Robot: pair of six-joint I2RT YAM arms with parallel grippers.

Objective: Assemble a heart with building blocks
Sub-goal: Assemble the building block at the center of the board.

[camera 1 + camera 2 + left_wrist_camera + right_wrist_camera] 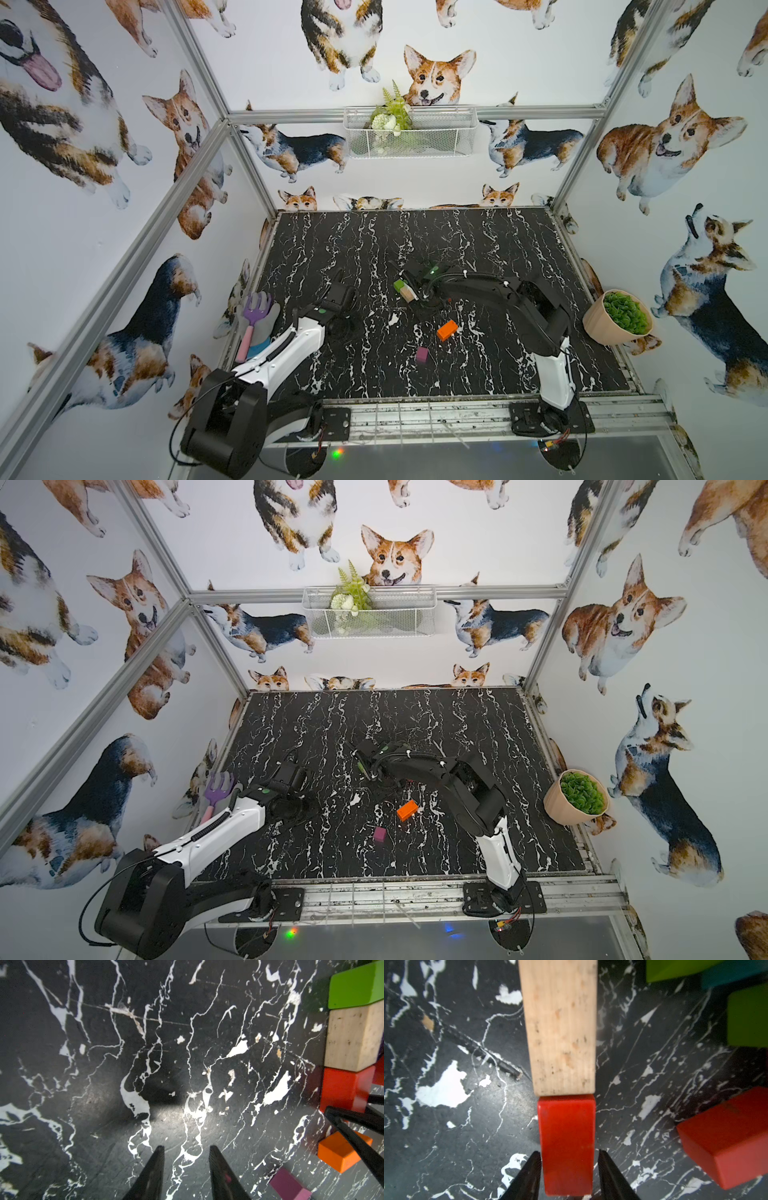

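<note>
My right gripper (pixel 569 1152) astride the red brick (pixel 566 1136), mid-table.
My fingers stand narrowly parted around the brick's end, with a sliver of gap on one side. Its far end touches the beige brick (pixel 560 1032). My left gripper (pixel 187 1147) hovers parted, holding nothing, over the table (pixel 104 1064). The orange brick (pixel 447 329) and purple cube (pixel 422 354) lie apart, nearer the front.

We see the beige brick (pixel 562 1028) lying flat, one end touching a red brick (pixel 566 1142) in a straight line, and a green brick (pixel 356 985) touches its other end. The orange brick (pixel 447 330) and the purple cube (pixel 422 354) lie loose, apart from this row and from each other.
</note>
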